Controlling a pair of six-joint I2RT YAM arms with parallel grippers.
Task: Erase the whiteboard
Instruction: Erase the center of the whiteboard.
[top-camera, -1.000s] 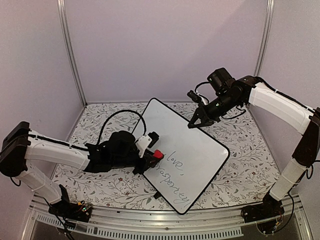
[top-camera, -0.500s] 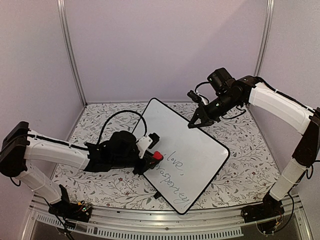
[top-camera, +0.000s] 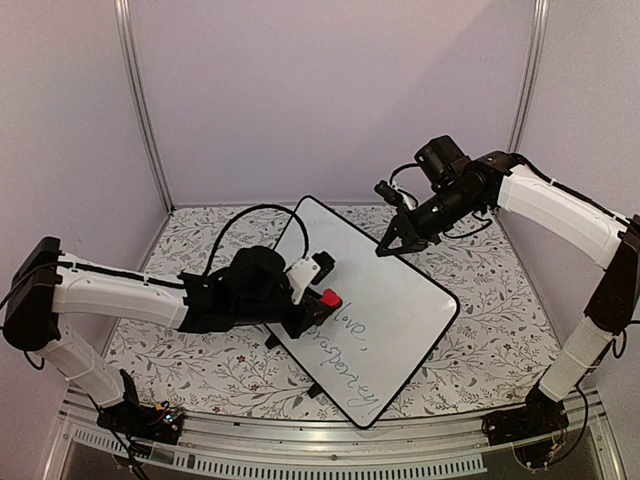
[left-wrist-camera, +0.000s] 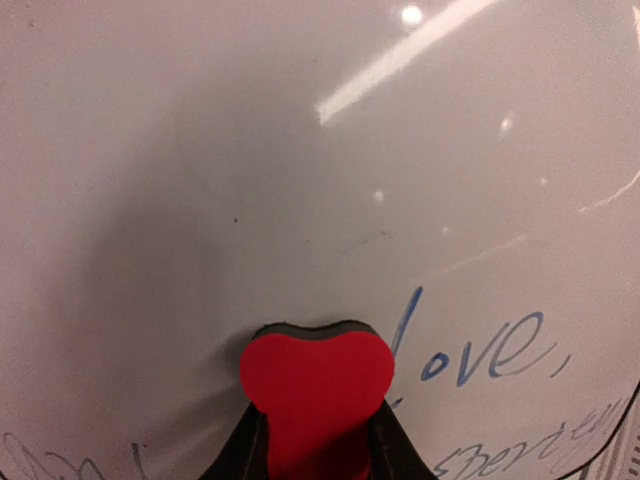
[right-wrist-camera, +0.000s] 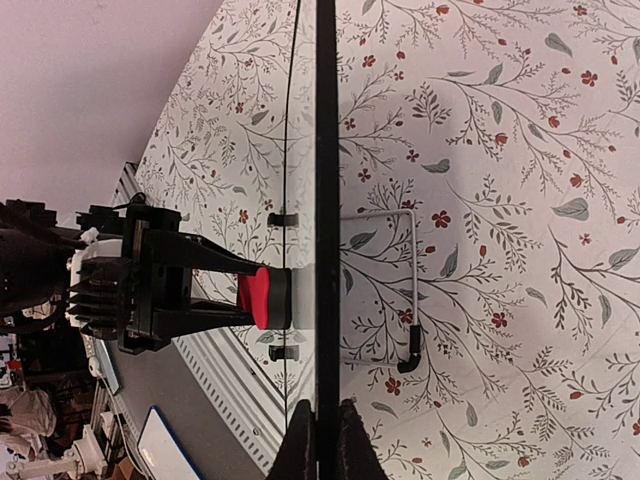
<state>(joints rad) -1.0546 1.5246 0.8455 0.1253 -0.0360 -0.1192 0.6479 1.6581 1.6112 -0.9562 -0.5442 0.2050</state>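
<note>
The whiteboard lies slanted across the middle of the table, with cursive handwriting on its near part. My left gripper is shut on a red eraser and presses it on the board just left of the word "love". In the left wrist view the eraser sits between my fingers against the whiteboard, with the handwriting to its right. My right gripper is shut on the board's far rim. The right wrist view shows that rim edge-on between my gripper's jaws, and the eraser.
The table carries a floral cloth. A wire stand sticks out behind the board. Small black feet show on the board's near left rim. Pale lilac walls and metal posts close the cell.
My left gripper has moved the eraser to the right and a little farther across the board, up to the word "love". The right arm and the board have not moved.
</note>
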